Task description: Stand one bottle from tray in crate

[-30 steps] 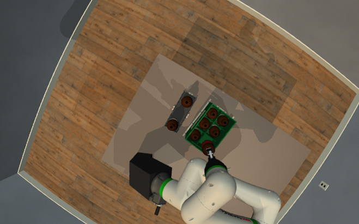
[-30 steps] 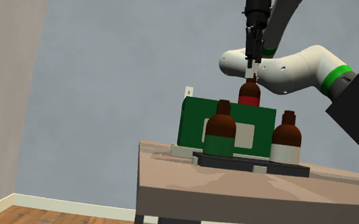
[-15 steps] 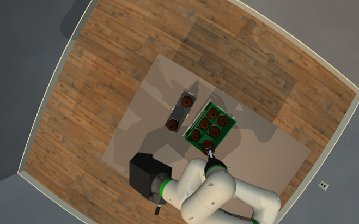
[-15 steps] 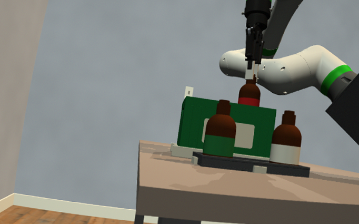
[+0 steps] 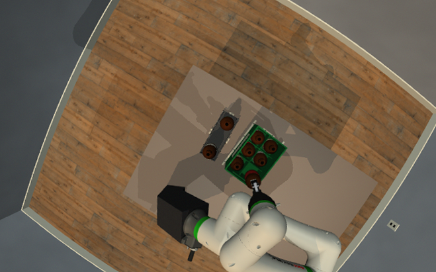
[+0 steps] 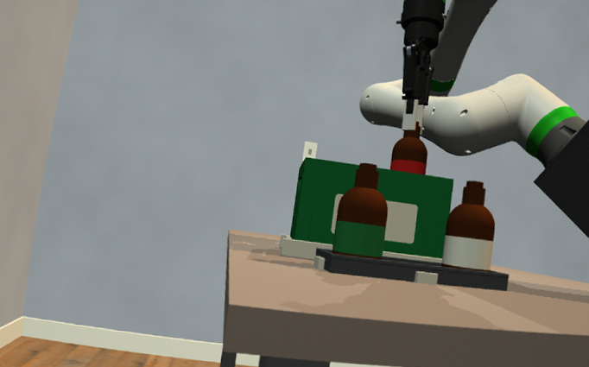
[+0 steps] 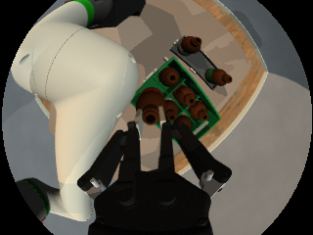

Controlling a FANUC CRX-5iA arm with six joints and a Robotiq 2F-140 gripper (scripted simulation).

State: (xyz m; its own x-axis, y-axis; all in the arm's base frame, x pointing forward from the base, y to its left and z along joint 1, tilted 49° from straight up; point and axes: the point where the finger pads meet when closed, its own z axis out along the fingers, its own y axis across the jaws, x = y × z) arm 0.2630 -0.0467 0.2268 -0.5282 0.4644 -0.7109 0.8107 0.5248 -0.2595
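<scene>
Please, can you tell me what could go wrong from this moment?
The red-labelled bottle, gripped by its neck in the tool, is only partly below the crate's rim, so it might catch on a wall of the green crate. It could also knock a bottle in a neighbouring cell. If released too high, it may drop hard or land tilted.

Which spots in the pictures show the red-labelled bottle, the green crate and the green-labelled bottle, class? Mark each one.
Red-labelled bottle (image 5: 251,178) (image 6: 409,153) (image 7: 151,102): top, exterior and wrist; its shoulder.
Green crate (image 6: 437,192): exterior; its side wall.
Green-labelled bottle (image 6: 358,239): exterior; its label.
</scene>
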